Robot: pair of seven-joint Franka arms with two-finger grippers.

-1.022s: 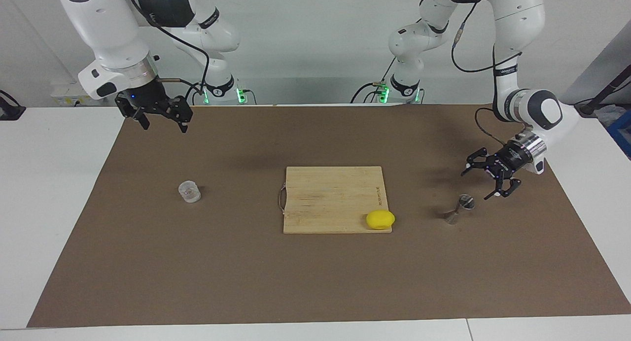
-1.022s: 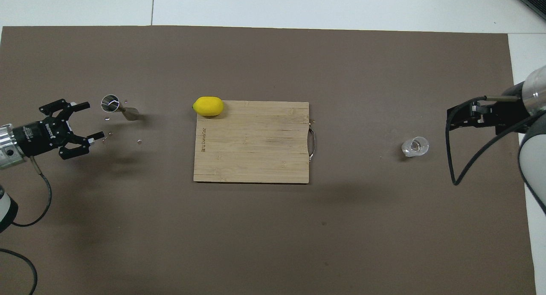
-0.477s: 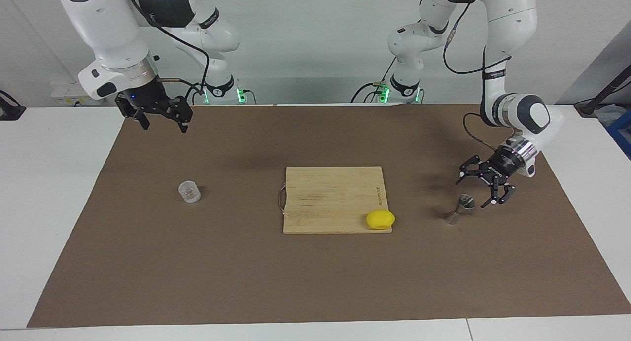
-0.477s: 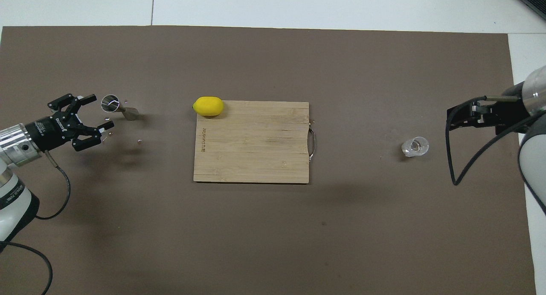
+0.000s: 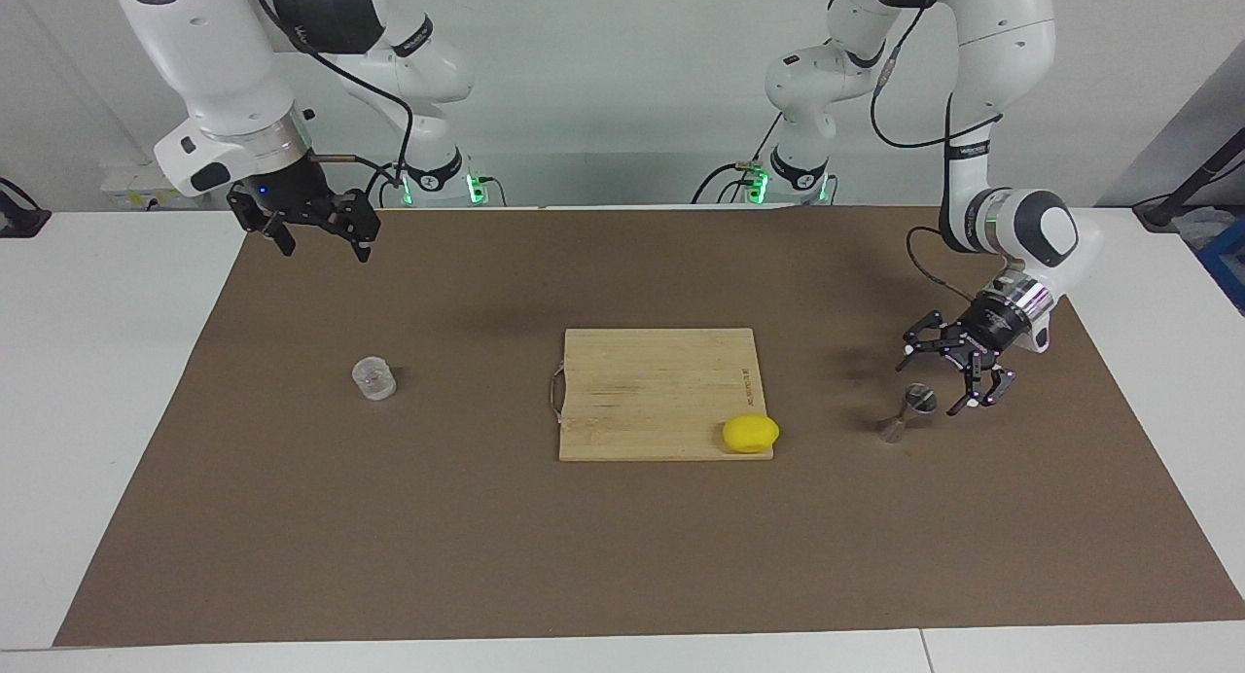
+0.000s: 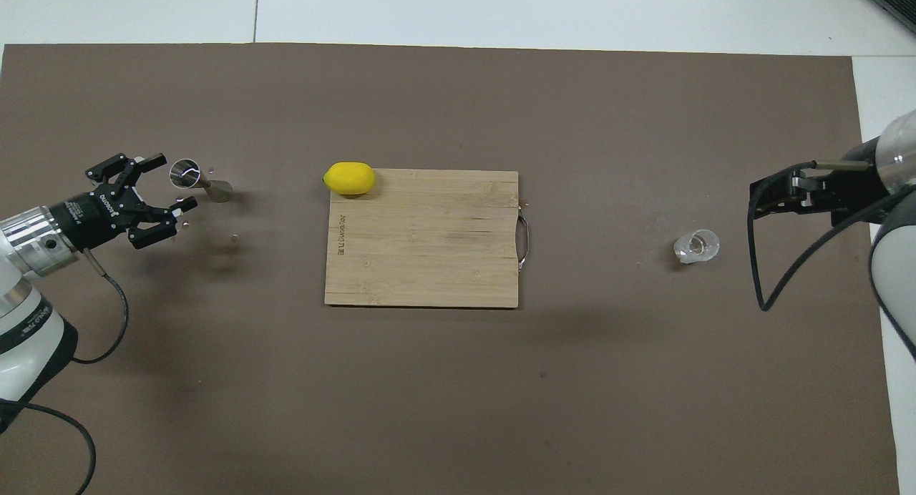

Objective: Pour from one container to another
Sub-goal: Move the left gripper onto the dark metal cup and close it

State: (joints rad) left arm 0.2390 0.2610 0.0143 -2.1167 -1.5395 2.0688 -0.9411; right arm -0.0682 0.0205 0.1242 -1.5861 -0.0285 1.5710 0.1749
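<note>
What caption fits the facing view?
Open left gripper closes in on the jigger; right gripper waits open, above the mat, glass untouched.

White jointed arms with black bands, silver wrist rings, looping black cables, and black skeletal hands.

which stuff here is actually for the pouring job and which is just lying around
For the job:
- glass tumbler
- metal jigger
- left gripper, open beside the jigger
- right gripper, open, waiting

Lying about:
- cutting board
- lemon, on the board's corner
</note>
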